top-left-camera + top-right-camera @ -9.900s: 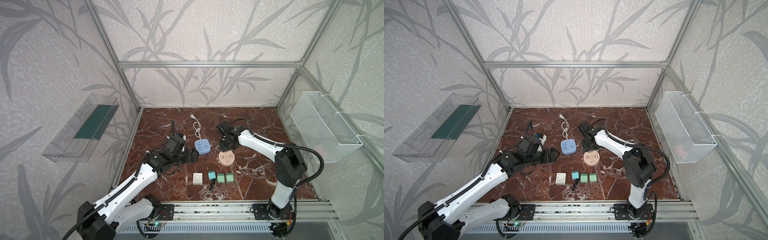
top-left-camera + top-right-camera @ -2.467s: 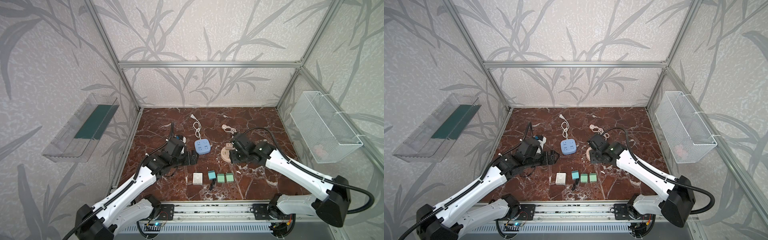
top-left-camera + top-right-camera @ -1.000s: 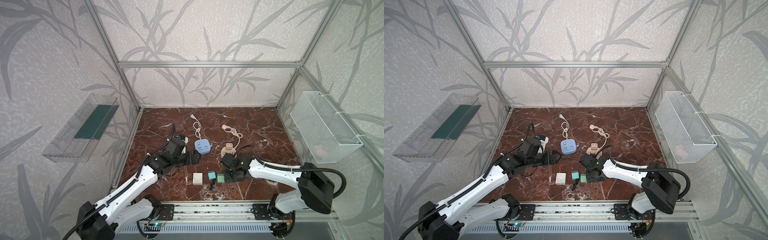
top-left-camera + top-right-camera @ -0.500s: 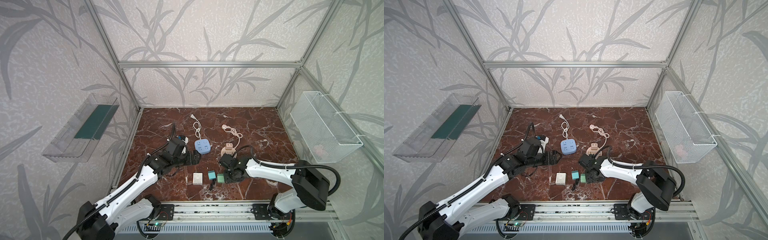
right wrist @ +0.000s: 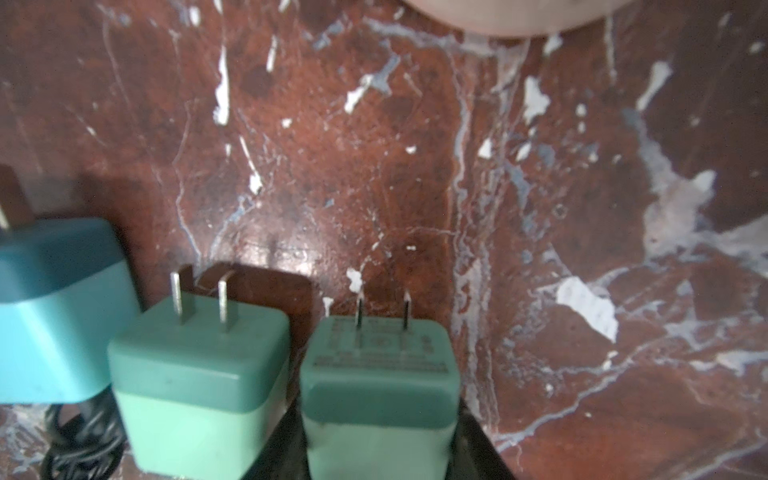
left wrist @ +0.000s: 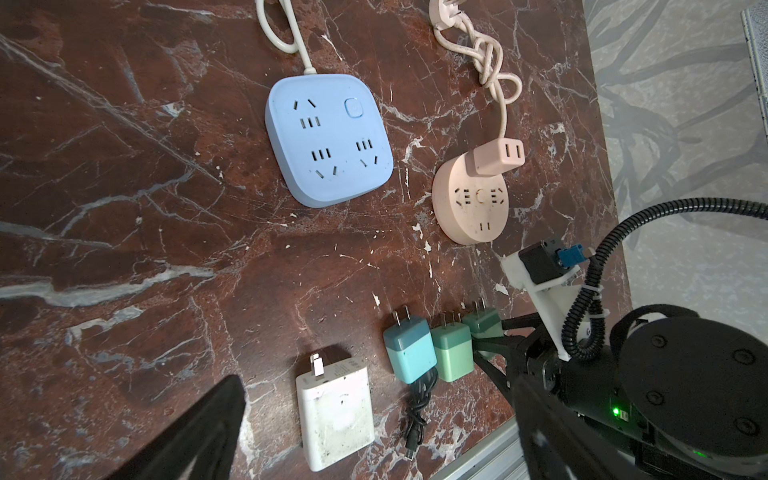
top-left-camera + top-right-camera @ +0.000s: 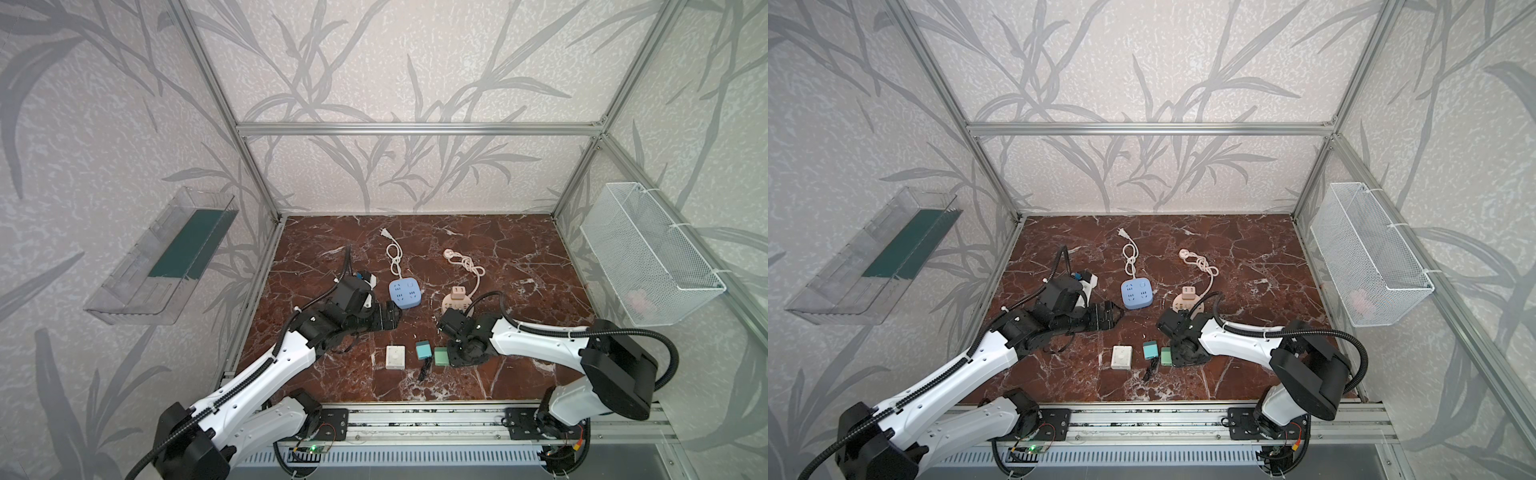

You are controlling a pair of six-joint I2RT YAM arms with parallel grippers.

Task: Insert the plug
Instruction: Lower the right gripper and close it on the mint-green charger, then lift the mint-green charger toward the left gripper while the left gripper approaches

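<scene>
Green in two tones, the green plug (image 5: 376, 361) is found in front of the pink socket (image 7: 457, 306), on the side of the arms' bases, with its two prongs pointed toward that socket. It is pinched at its two sides by the black fingers (image 5: 473, 457) of the right gripper (image 5: 376, 424), which are closed against it. Whether it rests on the marble tabletop (image 7: 519, 257) or is raised off it cannot be told.

Just beside it, a little further left of the pink socket, a second green plug (image 7: 440, 356) is laid. Beyond that come a teal plug (image 7: 424, 350) with a coiled black cable (image 7: 424, 372), and then a white charger (image 7: 395, 357). All of them lie in one row in front of the socket.

A pink adapter (image 7: 458, 292) is seated on the far edge of the pink socket, and a knotted pink cord (image 7: 465, 264) is run back behind it.

Left of the pink socket, near but apart, a blue power strip (image 7: 405, 294) is placed. Its white cord (image 7: 395, 257) is trailed toward the back.

Further left of the socket than that strip, the left gripper (image 7: 392, 319) is held well above the tabletop with its fingers spread wide, and nothing is seen between them.
</scene>
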